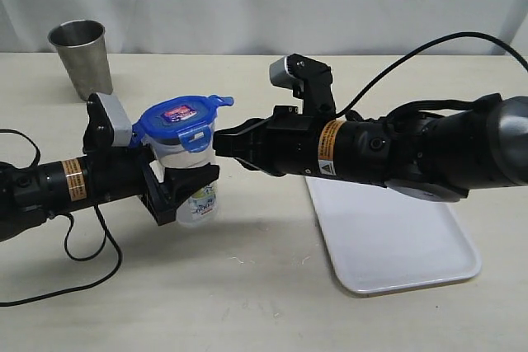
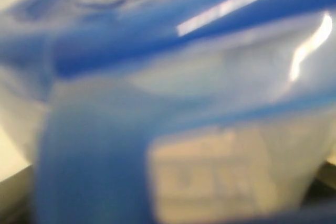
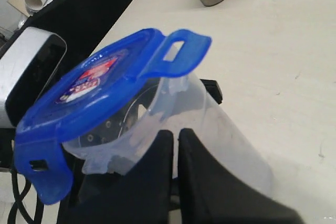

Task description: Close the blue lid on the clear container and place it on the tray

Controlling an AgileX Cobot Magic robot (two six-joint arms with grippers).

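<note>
Lid [image 1: 177, 117]: translucent blue, sitting on the mouth of the container [image 1: 176, 154]. Can't tell whether it's seating fully. Red-blue sticker [image 1: 176, 113] on top is facing up. Flap [image 1: 219, 102] on the 3 o'clock side is sticking up and out, unlatched. Another at 6 o'clock is hanging down over the wall. Other flaps: can't tell.

Container: clear, tall, label [image 1: 200, 202] showing low on the body, below the grip. It's standing roughly upright, at 9 o'clock from centre in the exterior view. Can't tell whether its base is resting on the bench [image 1: 247, 294] or hanging clear of it.

Left hand [image 1: 183, 189]: jaws standing wide, clamping the container mid-body, one finger on each side. Its wrist view is showing only blurred blue lid and clear wall, filling the frame.

Right hand [image 1: 218, 148]: jaws pinching together, nothing between them. Tips are pointing at the container's upper wall from 3 o'clock, just under the raised flap. Touching or just beside it, can't tell.

Tray [image 1: 412, 261]: white, lying flat on the bench at 4 o'clock from the container, well apart, its far end running under the right arm.

Cup [image 1: 80, 53]: steel, standing at 11 o'clock from the container, apart from both hands.
</note>
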